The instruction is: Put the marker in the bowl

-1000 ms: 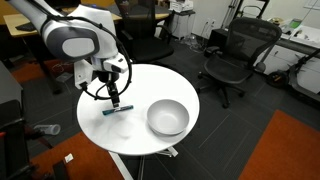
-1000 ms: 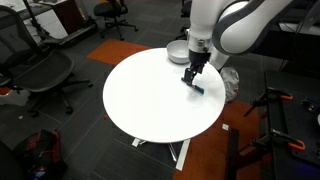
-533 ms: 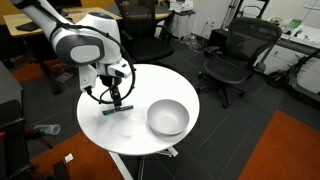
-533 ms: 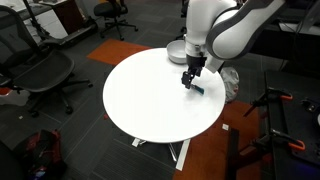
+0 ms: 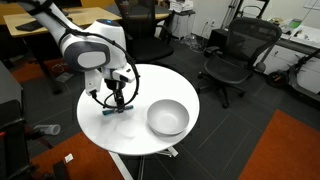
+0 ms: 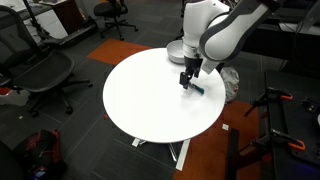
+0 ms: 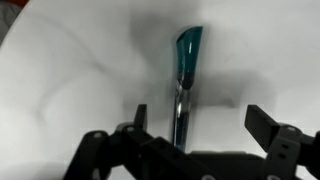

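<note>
The marker (image 7: 183, 85), dark-bodied with a teal-blue end, lies flat on the round white table (image 5: 150, 92). In the wrist view it runs between my open fingers, closer to the left finger. My gripper (image 7: 196, 125) is low over it, fingers apart, touching nothing I can see. In both exterior views the gripper (image 5: 117, 102) (image 6: 188, 80) points straight down at the marker (image 5: 113, 111) (image 6: 196, 87). The white bowl (image 5: 167, 117) stands empty on the table to the side of the gripper; it also shows behind the arm (image 6: 176, 52).
Black office chairs (image 5: 235, 55) (image 6: 40, 70) stand around the table. The table edge is close to the marker (image 6: 215, 105). Desks and equipment line the back of the room.
My gripper has come down lower over the marker and shifted slightly. The marker and bowl have not moved.
</note>
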Controlling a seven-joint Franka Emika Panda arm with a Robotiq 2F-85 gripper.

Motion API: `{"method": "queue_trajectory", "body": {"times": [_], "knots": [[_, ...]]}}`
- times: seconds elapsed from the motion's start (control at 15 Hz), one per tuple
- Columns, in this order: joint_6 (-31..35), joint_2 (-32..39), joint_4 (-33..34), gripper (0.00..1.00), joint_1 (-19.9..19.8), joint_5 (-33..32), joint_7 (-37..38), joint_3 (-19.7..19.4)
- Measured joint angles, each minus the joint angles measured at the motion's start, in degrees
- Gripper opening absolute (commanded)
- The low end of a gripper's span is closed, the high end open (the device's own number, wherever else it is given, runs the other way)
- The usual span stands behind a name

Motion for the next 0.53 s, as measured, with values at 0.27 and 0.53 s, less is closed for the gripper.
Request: {"method": "queue_trajectory", "body": {"times": [0.27, 0.53], "knots": [[0.0, 1.7, 1.3, 1.0, -0.3, 1.2, -0.3, 0.0], [0.1, 2.9, 2.1, 0.58, -0.4, 1.5, -0.3, 0.0]]}}
